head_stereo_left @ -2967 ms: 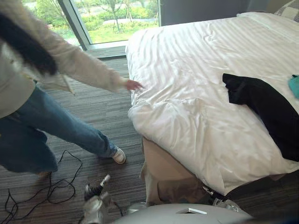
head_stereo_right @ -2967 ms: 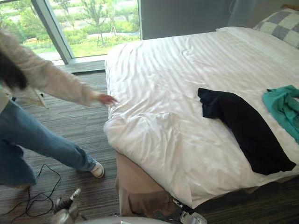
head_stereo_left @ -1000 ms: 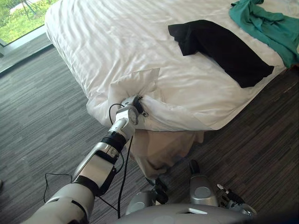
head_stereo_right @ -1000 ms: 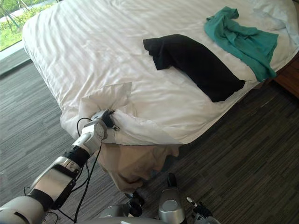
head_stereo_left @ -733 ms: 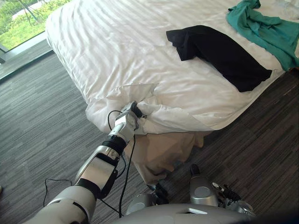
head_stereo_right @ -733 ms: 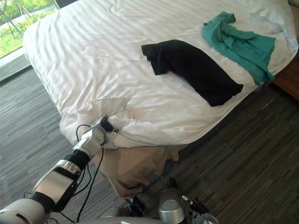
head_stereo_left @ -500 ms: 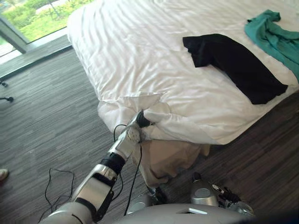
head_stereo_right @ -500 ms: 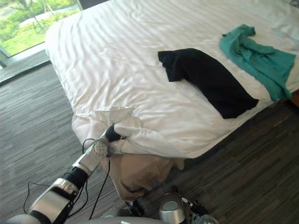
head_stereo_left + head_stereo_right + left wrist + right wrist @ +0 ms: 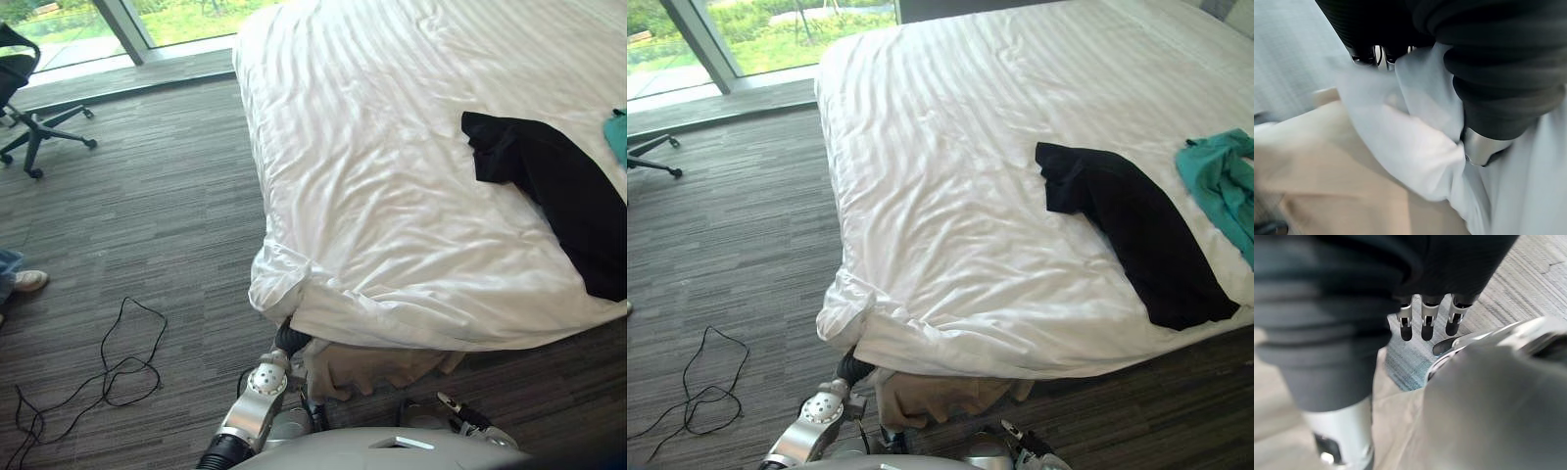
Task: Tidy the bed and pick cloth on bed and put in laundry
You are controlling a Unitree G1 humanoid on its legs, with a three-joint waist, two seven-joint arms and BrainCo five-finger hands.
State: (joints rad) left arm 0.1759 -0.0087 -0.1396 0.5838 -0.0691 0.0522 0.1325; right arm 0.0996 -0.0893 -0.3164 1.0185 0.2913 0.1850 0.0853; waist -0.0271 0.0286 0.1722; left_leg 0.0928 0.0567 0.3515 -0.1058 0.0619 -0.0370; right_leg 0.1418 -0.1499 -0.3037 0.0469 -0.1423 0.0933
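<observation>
We judge the bed-tidying step to be in hand. The left robot hand [image 9: 290, 339], low and just left of centre in the head views, sits under the near corner of the white duvet [image 9: 392, 196]. In its wrist view a bunch of that duvet is pinched between its fingers and thumb [image 9: 1484, 147], just above the beige bed skirt [image 9: 362, 370]. The corner is rumpled and folded on itself, while the rest of the duvet lies fairly flat.

The clothes are not yet picked up. A black cloth [image 9: 549, 186] lies on the duvet at the right of the frame, and a teal cloth [image 9: 1220, 186] lies just beyond it at the right edge.

The right robot hand [image 9: 1422, 318] hangs near the floor with its fingers loose, holding nothing.

Next, we think the corner needs drawing down and outward until its fold opens. Then the grip can let go, and a reach well across to the right can take the black cloth.

How much fabric sits inside the left grip is hidden by the overhang. The teal cloth is cut off by the frame, and we cannot tell where the laundry is to go. An office chair [image 9: 29, 108] and a person's shoe [image 9: 27, 281] stand at the far left.
</observation>
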